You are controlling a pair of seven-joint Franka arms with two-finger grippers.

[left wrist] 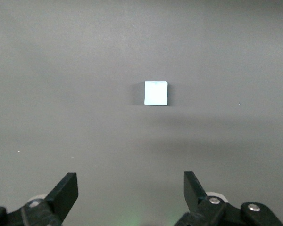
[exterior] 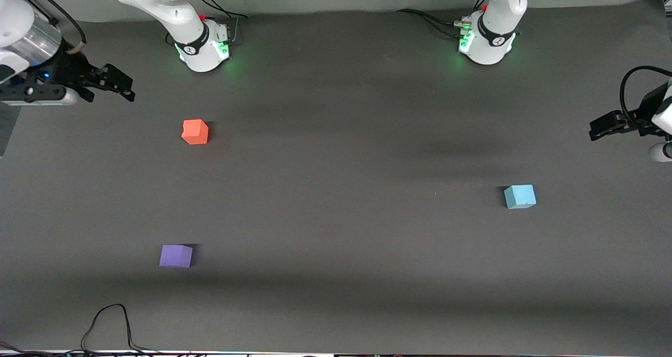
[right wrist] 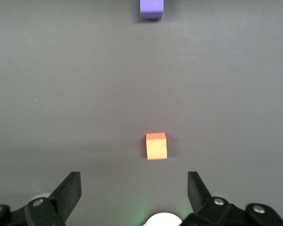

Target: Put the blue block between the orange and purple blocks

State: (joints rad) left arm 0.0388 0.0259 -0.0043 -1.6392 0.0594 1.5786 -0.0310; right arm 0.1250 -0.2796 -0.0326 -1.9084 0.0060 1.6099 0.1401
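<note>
The sky-blue block [exterior: 520, 196] sits on the dark table toward the left arm's end; it also shows in the left wrist view [left wrist: 155, 92]. The orange block [exterior: 195, 132] sits toward the right arm's end, and the purple block [exterior: 176, 255] lies nearer the front camera than it. Both show in the right wrist view, the orange block [right wrist: 156, 146] and the purple block [right wrist: 151, 9]. My left gripper [exterior: 596, 131] hangs open and empty high over the table's edge [left wrist: 131, 188]. My right gripper [exterior: 126, 91] hangs open and empty over the other end [right wrist: 134, 188].
Both arm bases [exterior: 202, 44] [exterior: 488, 42] stand along the table's edge farthest from the front camera. A black cable [exterior: 107, 323] loops on the table's near edge, nearer the camera than the purple block. The table [exterior: 341, 189] is a dark grey mat.
</note>
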